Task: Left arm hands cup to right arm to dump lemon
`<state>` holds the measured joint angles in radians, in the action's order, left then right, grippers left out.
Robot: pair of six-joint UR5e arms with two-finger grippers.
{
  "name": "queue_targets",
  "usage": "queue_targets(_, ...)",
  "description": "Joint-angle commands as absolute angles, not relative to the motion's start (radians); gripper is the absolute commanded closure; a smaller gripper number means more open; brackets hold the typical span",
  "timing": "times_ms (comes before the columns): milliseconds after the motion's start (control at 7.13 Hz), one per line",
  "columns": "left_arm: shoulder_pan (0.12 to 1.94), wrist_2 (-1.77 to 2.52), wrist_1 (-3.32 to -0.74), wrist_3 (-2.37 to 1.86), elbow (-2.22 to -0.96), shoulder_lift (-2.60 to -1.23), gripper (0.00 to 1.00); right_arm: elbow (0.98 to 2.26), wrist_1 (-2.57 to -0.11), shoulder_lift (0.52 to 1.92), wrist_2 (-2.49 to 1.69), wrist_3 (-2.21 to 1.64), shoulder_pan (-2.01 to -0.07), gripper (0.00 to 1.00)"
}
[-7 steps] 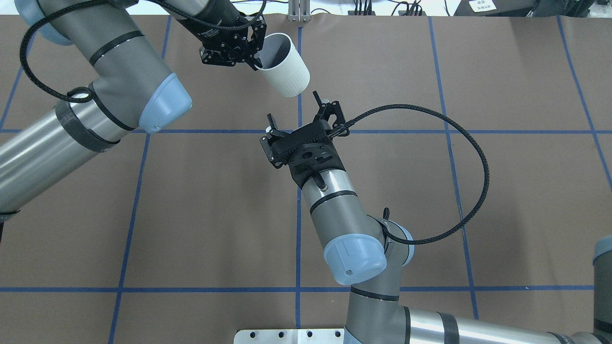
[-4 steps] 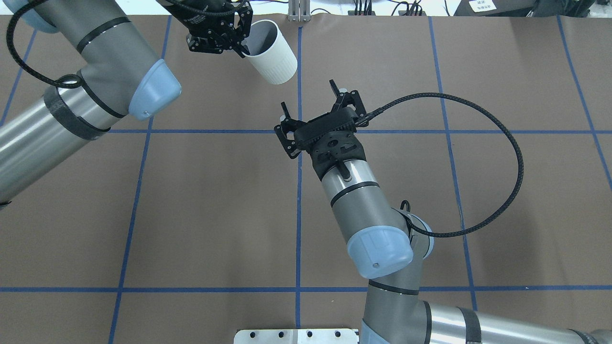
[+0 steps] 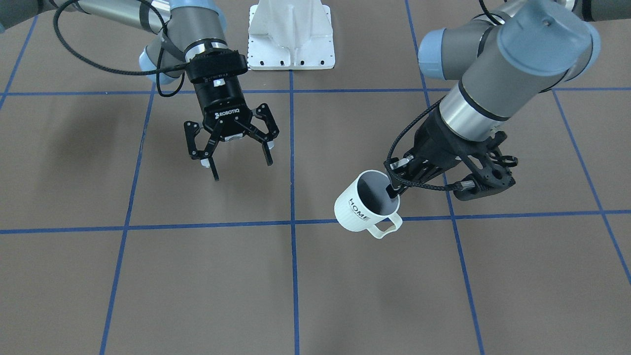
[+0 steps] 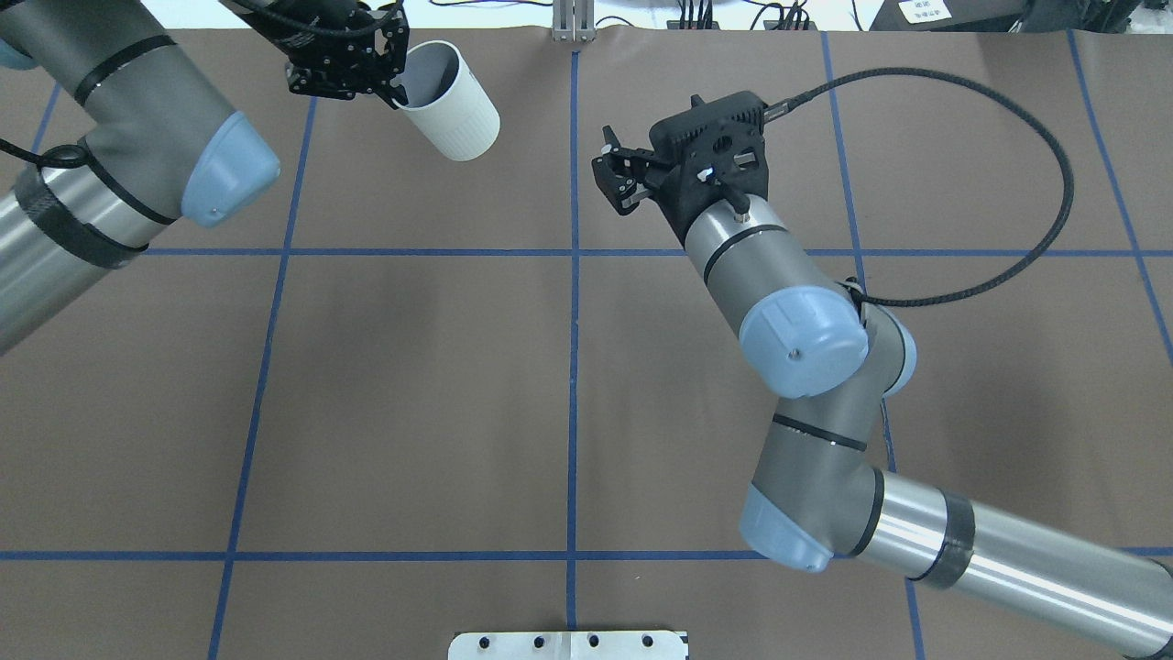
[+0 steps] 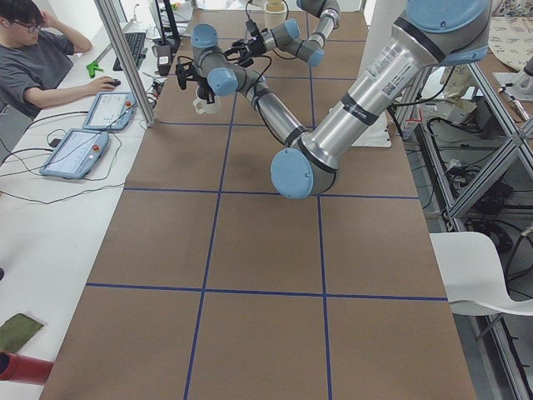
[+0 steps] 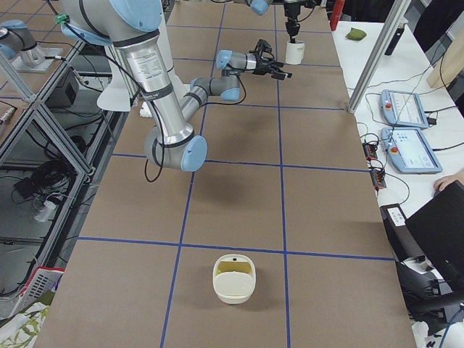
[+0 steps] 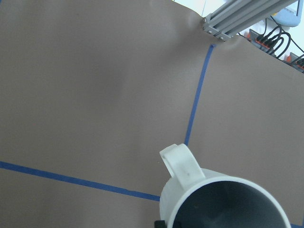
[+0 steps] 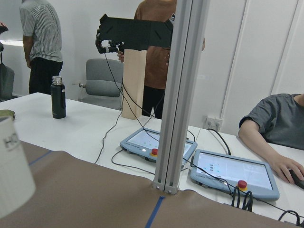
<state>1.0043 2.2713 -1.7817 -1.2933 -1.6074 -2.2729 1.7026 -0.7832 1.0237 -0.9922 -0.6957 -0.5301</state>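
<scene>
Handover done: left gripper (image 3: pixel 393 190) is clamping cup (image 3: pixel 357 209) rim; right gripper (image 3: pixel 243 170), gaping empty apart from cup, is moving away from it.

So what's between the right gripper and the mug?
Just bare table and one blue tape line between right gripper and mug, in the front-facing view.

Bright, even overhead light, soft faint shadows on the table (image 3: pixel 197 276), views sharp, near cup (image 8: pixel 14 175) slightly blurred

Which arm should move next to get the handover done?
Neither, it's already done. The right gripper is open and empty, while the left gripper holds the cup by its rim and carries it away.
</scene>
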Motion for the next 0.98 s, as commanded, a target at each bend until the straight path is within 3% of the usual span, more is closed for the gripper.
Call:
queue_targets(0,1.028,2.273,-1.782,-1.208,-1.685,-2.141,1.0,1.723,-0.982,1.026,-1.207,-0.749,-0.656,0.0)
queue_targets(561,1.103,2.264,-1.786,-0.823,-1.709,-1.884,1.0,1.729,-1.33,1.029,-1.793,-0.772,-0.904,0.0)
queue_targets(841,1.106,2.203,-1.828,-0.621,-1.703,-1.76,1.0,1.726,-1.376,1.073,-2.009,-0.7,-1.01,0.0)
